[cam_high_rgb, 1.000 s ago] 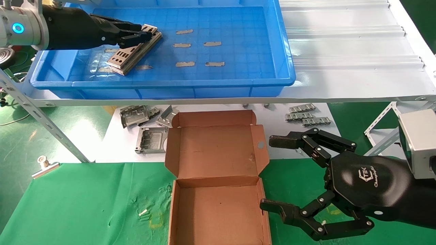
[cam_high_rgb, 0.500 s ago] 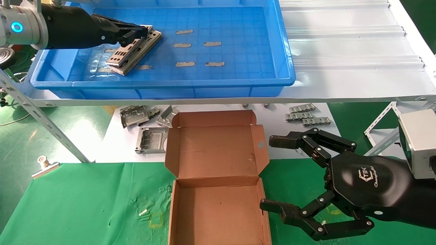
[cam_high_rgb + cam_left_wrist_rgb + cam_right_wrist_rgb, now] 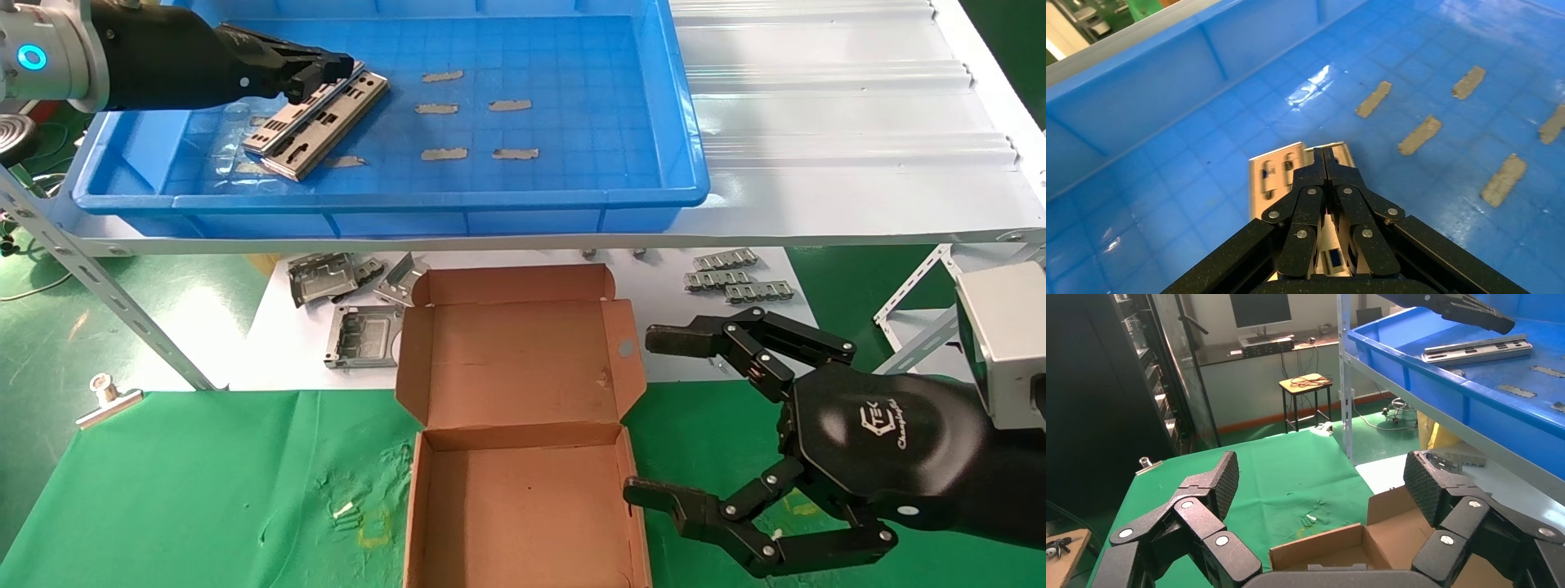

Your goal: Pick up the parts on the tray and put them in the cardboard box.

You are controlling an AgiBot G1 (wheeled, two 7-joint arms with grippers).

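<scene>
My left gripper is inside the blue tray at its left part. It is shut on the far end of the top part, a punched silver-grey plate held tilted and shifted off the stack of plates below it. In the left wrist view the fingers are pressed together over the plate. The cardboard box lies open on the green cloth below, with nothing in it. My right gripper is open and empty beside the box's right wall, and shows wide open in the right wrist view.
Several small grey strips lie on the tray floor. Bent metal brackets and linked metal pieces lie on the white sheet under the shelf. A slanted shelf brace and a metal clip are at the left.
The left gripper has closed on the top plate's far end and drawn it up and to the left, off the stack. The right arm has not moved.
</scene>
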